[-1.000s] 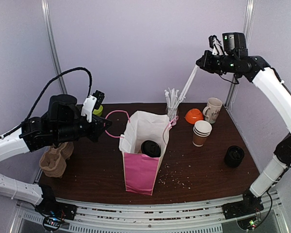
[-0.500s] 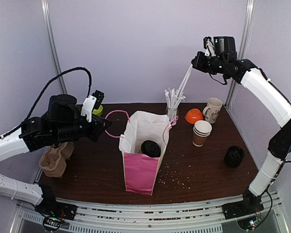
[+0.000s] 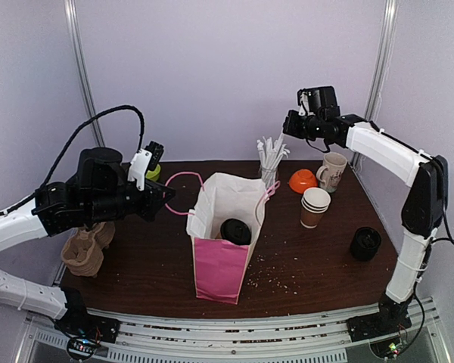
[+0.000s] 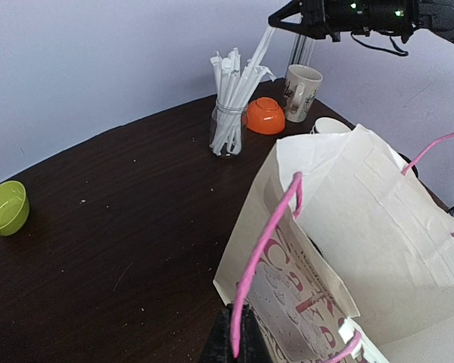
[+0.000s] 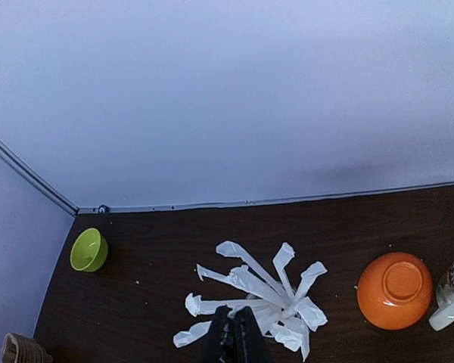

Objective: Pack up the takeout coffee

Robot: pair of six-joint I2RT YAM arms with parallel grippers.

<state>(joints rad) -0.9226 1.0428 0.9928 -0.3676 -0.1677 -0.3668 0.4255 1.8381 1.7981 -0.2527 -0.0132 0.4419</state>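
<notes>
A robotics lab cell dressed as a café counter: the left arm (image 3: pixel 15 223) and right arm (image 3: pixel 386 151) rise from aluminium rails (image 3: pixel 234 333) along the bottom of the top view. Plain pale walls and metal posts (image 3: pixel 83 83) box in a dark table (image 3: pixel 151 272) holding paper cups (image 3: pixel 315 206), a jar of wrapped straws (image 3: pixel 268 162) and a pink paper bag (image 3: pixel 219 265).

Right gripper (image 3: pixel 290 130): moved left and down, now close above the jar of straws (image 3: pixel 268 162).
Straw (image 4: pixel 259 47): lowered with it, still pinched.
</notes>
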